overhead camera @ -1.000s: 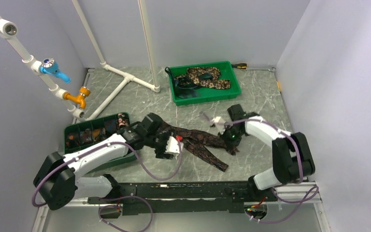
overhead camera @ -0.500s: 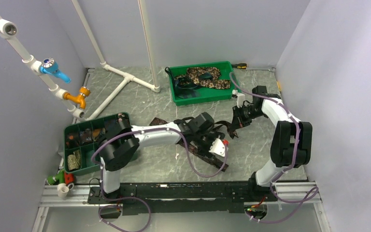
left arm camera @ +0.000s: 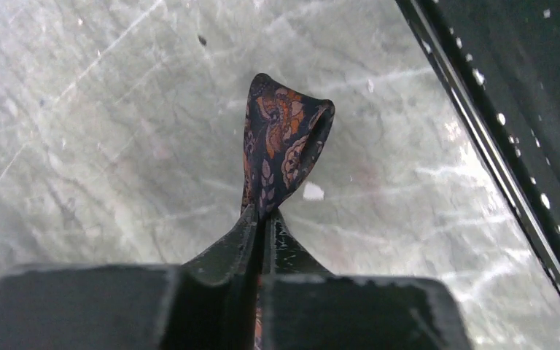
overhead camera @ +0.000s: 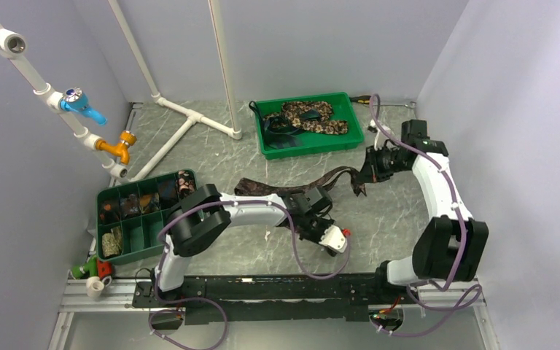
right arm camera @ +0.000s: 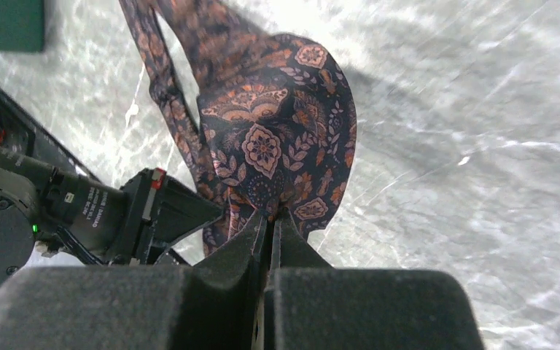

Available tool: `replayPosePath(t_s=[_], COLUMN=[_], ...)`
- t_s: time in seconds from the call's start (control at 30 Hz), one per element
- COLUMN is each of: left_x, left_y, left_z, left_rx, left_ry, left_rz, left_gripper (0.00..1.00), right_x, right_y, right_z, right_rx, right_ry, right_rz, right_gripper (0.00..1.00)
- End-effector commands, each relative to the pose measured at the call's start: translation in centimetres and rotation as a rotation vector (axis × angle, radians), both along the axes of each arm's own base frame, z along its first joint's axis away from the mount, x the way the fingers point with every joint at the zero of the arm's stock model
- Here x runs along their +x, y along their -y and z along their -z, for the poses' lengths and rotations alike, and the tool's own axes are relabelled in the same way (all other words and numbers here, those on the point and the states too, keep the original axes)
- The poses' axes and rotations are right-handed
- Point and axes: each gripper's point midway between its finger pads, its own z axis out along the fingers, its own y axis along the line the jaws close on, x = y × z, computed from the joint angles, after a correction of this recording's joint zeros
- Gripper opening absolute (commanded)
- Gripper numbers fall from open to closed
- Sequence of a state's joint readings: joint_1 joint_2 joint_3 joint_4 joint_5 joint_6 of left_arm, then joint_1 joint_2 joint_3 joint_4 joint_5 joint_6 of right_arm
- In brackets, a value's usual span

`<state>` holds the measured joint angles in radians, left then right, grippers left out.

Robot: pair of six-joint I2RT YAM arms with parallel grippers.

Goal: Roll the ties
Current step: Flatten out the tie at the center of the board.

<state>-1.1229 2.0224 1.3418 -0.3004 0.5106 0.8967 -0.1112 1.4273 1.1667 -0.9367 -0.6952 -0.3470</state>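
One dark brown patterned tie [overhead camera: 299, 184] stretches across the middle of the table between both grippers. My left gripper [overhead camera: 329, 239] is shut on its narrow end, and a small folded loop of the tie [left arm camera: 286, 138] pokes out past the left gripper [left arm camera: 265, 215]. My right gripper [overhead camera: 370, 169] holds the wide end above the table at the right. In the right wrist view the wide end of the tie [right arm camera: 277, 131] fans out from the shut right gripper [right arm camera: 270, 217], with the left gripper [right arm camera: 162, 211] beyond. More ties [overhead camera: 310, 117], tan-and-brown mottled, lie in the green tray [overhead camera: 350, 140].
A green compartment box [overhead camera: 142, 232] with rolled pieces sits at the left. White pipes [overhead camera: 189, 117] with taps stand at the back left. A screwdriver [overhead camera: 363, 98] lies behind the tray. The black rail [left arm camera: 496, 109] runs along the near edge.
My left arm swung right and its gripper shut on the tie's narrow end. My right arm pulled back and right with the wide end, drawing the tie out long.
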Motion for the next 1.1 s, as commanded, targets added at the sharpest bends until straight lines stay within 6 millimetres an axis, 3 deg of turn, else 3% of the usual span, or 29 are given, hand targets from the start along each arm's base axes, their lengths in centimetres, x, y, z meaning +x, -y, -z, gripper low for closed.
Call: replayPosePath(t_s=[0.0, 0.03, 0.1, 0.17, 0.23, 0.3, 0.37, 0.43, 0.5, 0.53, 0.57, 0.6, 0.63, 0.67, 0.73, 0.8, 0.9, 1.0, 1.07], left_x=[1.2, 0.2, -0.5, -0.8, 0.2, 2.1, 4.2, 6.8, 9.1, 9.7, 10.1, 10.4, 10.8, 10.9, 10.3, 9.6, 9.7, 10.1, 9.3], left_y=[-2.3, -3.8, -6.0, -9.0, -12.3, -15.9, -19.4, -22.7, -25.4, -26.7, -27.7, -28.6, -29.1, -29.5, -29.2, -28.2, -27.2, -26.5, -25.4], left_z=[-8.9, -10.8, -17.8, -23.3, -27.2, -28.3, -27.4, -24.9, -22.3, -20.6, -19.0, -17.7, -16.8, -16.1, -15.6, -15.6, -14.7, -13.1, -11.9], left_rx=[-0.095, -0.137, -0.273, -0.338, -0.407, -0.433, -0.401, -0.332, -0.28, -0.235, -0.189, -0.151, -0.127, -0.109, -0.121, -0.152, -0.157, -0.127, -0.103], left_ry=[-0.009, -0.053, -0.072, -0.033, -0.006, 0.048, 0.125, 0.202, 0.25, 0.271, 0.284, 0.287, 0.281, 0.264, 0.185, 0.076, -0.059, -0.162, -0.226], left_rz=[-0.108, -0.114, -0.101, -0.107, -0.157, -0.226, -0.275, -0.325, -0.382, -0.384, -0.381, -0.398, -0.441, -0.469, -0.498, -0.531, -0.624, -0.692, -0.68], left_gripper=[0.0, 0.0, 0.0, 0.0, 0.0, 0.0, 0.0, 0.01, 0.11, 0.21, 0.53, 0.94, 0.99, 0.99, 0.99, 0.99, 0.99, 0.99, 0.99], right_x=[0.9, 0.9, 0.4, -0.6, -1.8, -2.2, -1.8, -0.9, -0.1, 0.1, 0.2, -0.1, -0.6, -1.0, -2.3, -3.3, -2.7, -1.8, -1.6], right_y=[1.0, 1.3, 2.2, 2.7, 3.1, 3.8, 5.3, 6.9, 8.8, 9.7, 10.3, 10.5, 10.4, 10.6, 11.2, 11.9, 12.0, 11.4, 9.6], right_z=[-7.1, -8.8, -12.5, -15.8, -17.8, -18.3, -17.0, -14.9, -12.2, -10.5, -8.7, -6.7, -5.1, -3.4, -0.1, 1.9, 2.0, 1.6, 1.2], right_rx=[0.022, 0.025, 0.023, 0.015, 0.0, -0.032, -0.083, -0.129, -0.194, -0.227, -0.254, -0.269, -0.276, -0.288, -0.311, -0.319, -0.315, -0.31, -0.249], right_ry=[0.184, 0.229, 0.325, 0.401, 0.433, 0.432, 0.381, 0.311, 0.239, 0.195, 0.144, 0.074, 0.006, -0.053, -0.173, -0.233, -0.181, -0.147, -0.142], right_rz=[0.067, 0.086, 0.12, 0.149, 0.187, 0.251, 0.34, 0.411, 0.474, 0.492, 0.485, 0.451, 0.419, 0.404, 0.388, 0.381, 0.349, 0.272, 0.185], right_gripper=[0.0, 0.0, 0.0, 0.0, 0.0, 0.0, 0.0, 0.0, 0.0, 0.0, 0.0, 0.0, 0.0, 0.07, 0.43, 0.68, 0.84, 0.83, 0.81])
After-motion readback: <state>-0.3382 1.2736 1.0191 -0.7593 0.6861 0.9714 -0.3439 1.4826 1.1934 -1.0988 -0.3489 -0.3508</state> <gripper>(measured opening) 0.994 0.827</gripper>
